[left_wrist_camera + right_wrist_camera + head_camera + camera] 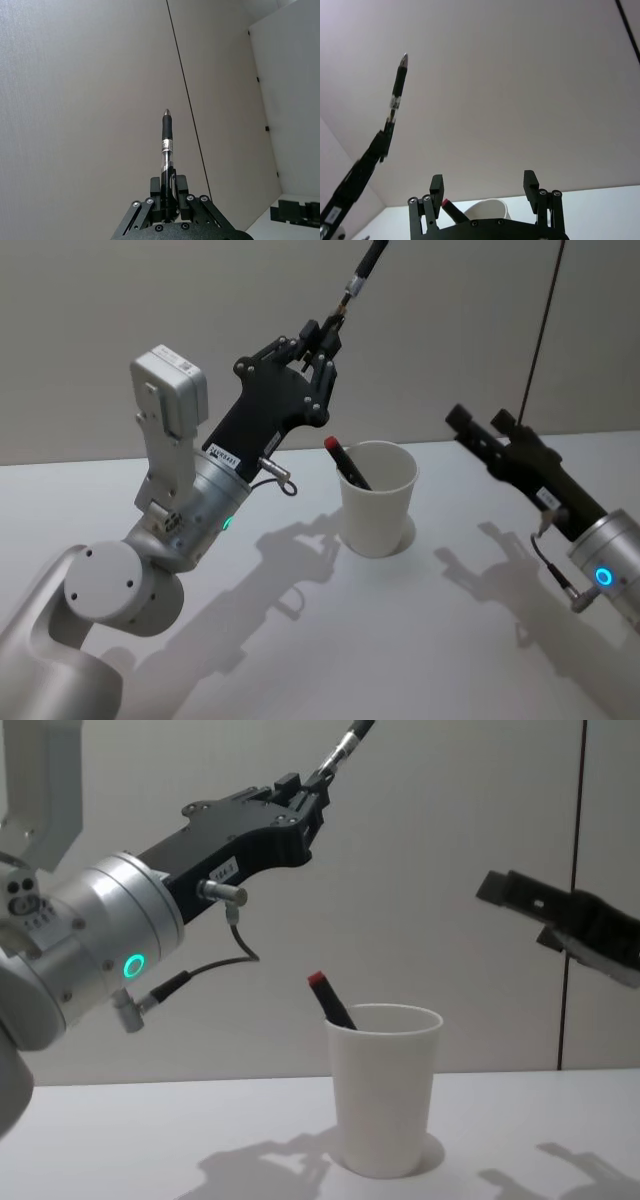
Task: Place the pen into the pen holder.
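Note:
My left gripper (322,332) is shut on a black pen (362,270), raised high above the table, up and to the left of the pen holder (378,498). The pen (167,137) points upward out of the fingers. The pen holder is a white paper cup (385,1085) standing upright on the table; a second pen with a red end (330,998) leans inside it. To the right of the cup my right gripper (483,181) hovers open and holds nothing, level with the cup's rim or higher (510,890).
The white table (420,640) stretches around the cup, with arm shadows on it. A plain wall with a dark vertical seam (574,870) stands behind. The left arm's grey body (110,590) takes up the near left corner.

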Controlling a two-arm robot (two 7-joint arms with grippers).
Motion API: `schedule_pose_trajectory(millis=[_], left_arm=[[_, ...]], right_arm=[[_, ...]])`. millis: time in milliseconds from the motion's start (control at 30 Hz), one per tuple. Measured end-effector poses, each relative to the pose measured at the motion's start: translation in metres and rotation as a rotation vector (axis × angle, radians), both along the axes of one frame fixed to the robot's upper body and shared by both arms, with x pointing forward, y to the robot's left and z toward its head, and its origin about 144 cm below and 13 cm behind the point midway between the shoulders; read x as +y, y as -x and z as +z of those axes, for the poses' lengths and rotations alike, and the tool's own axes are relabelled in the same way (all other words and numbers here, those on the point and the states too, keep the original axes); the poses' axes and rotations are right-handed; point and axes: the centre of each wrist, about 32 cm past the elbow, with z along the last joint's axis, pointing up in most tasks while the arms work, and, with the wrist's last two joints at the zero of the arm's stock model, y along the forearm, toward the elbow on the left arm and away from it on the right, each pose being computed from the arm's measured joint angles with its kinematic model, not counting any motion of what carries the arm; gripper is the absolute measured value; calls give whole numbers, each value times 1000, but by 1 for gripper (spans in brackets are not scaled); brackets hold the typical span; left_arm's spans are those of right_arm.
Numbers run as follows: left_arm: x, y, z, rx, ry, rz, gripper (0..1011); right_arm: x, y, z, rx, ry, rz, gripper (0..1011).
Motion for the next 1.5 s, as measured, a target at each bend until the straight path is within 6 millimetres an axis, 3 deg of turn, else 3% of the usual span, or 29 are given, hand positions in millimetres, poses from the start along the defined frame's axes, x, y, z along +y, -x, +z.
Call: schedule_pose_trajectory(millis=[533, 1133, 1500], left_arm=[[-1, 5, -7, 9, 18, -4, 186], [-2, 6, -8, 11, 23, -5, 186], [-2, 6, -8, 10, 25, -5, 186]], right_arm=[[2, -3, 15, 37, -152, 14, 1001], [7, -6, 16, 103, -189, 48, 1001], [14, -10, 22, 196, -299, 107, 1001]])
